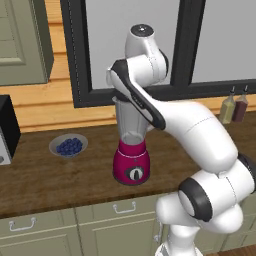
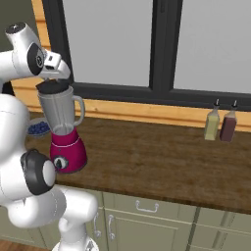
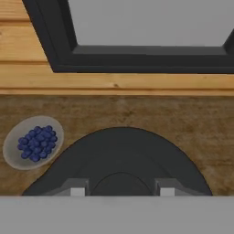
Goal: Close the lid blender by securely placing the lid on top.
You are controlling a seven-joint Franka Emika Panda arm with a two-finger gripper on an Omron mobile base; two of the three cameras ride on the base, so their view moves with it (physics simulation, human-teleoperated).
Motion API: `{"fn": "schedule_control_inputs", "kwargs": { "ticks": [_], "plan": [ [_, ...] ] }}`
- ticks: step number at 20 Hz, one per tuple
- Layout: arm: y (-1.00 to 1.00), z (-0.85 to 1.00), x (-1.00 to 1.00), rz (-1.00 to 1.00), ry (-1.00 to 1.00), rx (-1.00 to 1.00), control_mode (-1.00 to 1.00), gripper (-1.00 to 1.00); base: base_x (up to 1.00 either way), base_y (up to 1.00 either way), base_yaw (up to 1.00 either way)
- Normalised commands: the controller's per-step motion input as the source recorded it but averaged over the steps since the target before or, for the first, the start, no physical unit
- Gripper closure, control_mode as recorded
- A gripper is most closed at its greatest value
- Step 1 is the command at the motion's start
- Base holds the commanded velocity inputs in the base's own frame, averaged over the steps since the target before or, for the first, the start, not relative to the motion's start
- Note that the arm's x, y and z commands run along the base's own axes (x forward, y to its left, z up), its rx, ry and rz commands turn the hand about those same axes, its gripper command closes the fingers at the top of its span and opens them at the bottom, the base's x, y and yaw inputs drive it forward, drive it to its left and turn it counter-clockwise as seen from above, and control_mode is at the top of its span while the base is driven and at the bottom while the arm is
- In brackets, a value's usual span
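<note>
Start at the hand (image 3: 122,191): in the hand view your two fingertips (image 3: 77,191) stand either side of the raised centre of the lid (image 3: 123,155), which spreads wide and dark right below the camera. You appear to be clamped on that centre knob, though the tips are cut off at the bottom of the view, so treat the grip as likely rather than certain.

From the right base view, the lid sits at the mouth of the blender (image 2: 62,130), on top of the clear jar with your hand directly above it. Whether it is pressed fully home or only resting on the rim cannot be told from here. Judge the task as nearly done: what looks left is seating it firmly, letting go and lifting clear.

Beyond, on the counter (image 1: 45,175), the bowl of blueberries (image 1: 68,145) stands apart to the blender's left. Farther right, two bottles (image 2: 220,125) stand by the window.
</note>
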Motion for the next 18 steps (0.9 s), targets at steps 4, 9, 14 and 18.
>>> {"fn": "schedule_control_inputs", "kwargs": {
  "ticks": [4,9,14,18],
  "plan": [
    [0.0,-0.19,0.04,0.0,-0.05,0.05,-1.0,1.0,0.0,0.0,0.0],
    [0.0,-0.19,0.11,0.0,-0.01,0.07,-1.0,1.0,0.0,0.0,0.0],
    [0.0,-0.27,0.01,0.0,-0.04,0.01,-1.0,1.0,0.0,0.0,0.0],
    [0.0,-0.07,0.0,0.0,0.0,0.0,-1.0,1.0,0.0,0.0,0.0]
  ]
}}
